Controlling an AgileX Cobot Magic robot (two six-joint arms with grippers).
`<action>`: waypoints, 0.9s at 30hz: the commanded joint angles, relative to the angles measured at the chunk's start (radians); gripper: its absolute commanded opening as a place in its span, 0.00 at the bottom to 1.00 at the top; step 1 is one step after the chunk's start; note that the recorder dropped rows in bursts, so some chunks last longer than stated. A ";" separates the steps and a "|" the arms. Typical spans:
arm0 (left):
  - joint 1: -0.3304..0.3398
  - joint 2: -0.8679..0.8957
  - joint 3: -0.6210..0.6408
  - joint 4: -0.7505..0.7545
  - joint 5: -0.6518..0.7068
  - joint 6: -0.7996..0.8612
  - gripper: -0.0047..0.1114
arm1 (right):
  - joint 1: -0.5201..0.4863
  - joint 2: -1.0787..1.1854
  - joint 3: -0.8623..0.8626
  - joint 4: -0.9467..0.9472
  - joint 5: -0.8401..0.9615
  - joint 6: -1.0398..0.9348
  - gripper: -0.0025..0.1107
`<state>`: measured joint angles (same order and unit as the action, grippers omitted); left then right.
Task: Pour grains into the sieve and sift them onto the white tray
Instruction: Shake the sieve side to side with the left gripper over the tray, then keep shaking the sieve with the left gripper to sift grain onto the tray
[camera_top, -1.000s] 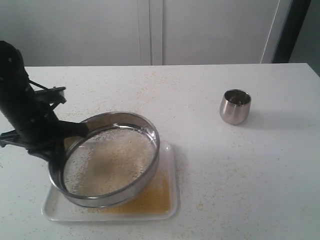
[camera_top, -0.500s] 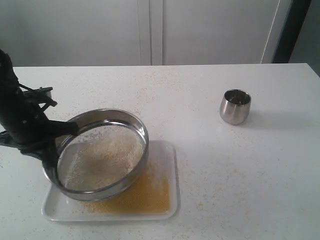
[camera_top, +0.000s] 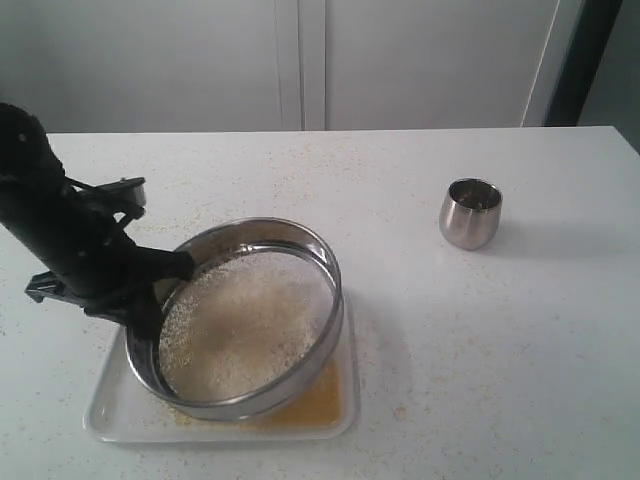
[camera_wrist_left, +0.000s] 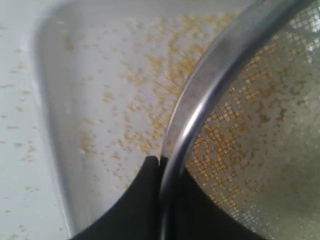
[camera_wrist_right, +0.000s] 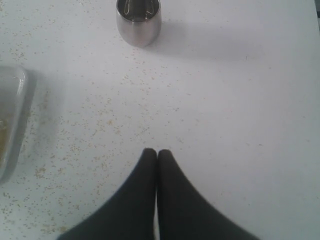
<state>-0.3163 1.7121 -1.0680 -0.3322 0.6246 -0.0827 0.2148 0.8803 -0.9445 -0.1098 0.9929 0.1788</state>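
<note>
Exterior view: gripping sieve (camera_top: 337, 312) rim with left fingers (camera_wrist_left: 135, 205), mesh extending right over white tray (camera_top: 108, 412) (right fingers (camera_wrist_right: 140, 200) closed, empty).

The sieve (camera_top: 250, 405) is over the white tray (camera_top: 108, 410), with grains (camera_top: 250, 320) in it. A cup (camera_top: 470, 213) stands on the table (camera_top: 500, 350), well apart at the sieve's two o'clock.

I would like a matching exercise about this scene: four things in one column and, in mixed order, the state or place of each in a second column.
Column one:
1. sieve
2. white tray
3. steel cup
4. right gripper

Column two:
A. shut, holding nothing
B. golden grains lie on it
C. clamped at its rim by the left gripper
D. stands alone, upright on the table

Pairs: 1-C, 2-B, 3-D, 4-A
</note>
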 joint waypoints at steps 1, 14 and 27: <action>0.015 -0.013 0.002 0.112 0.057 -0.118 0.04 | -0.007 -0.006 0.003 0.002 -0.006 0.019 0.02; -0.067 -0.013 -0.010 0.038 0.003 -0.099 0.04 | -0.007 -0.006 0.003 0.002 -0.006 0.019 0.02; -0.013 -0.024 -0.038 0.233 0.078 -0.302 0.04 | -0.007 -0.006 0.003 0.002 -0.009 0.019 0.02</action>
<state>-0.3823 1.7115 -1.0961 -0.1464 0.6608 -0.2469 0.2148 0.8803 -0.9445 -0.1098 0.9929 0.1951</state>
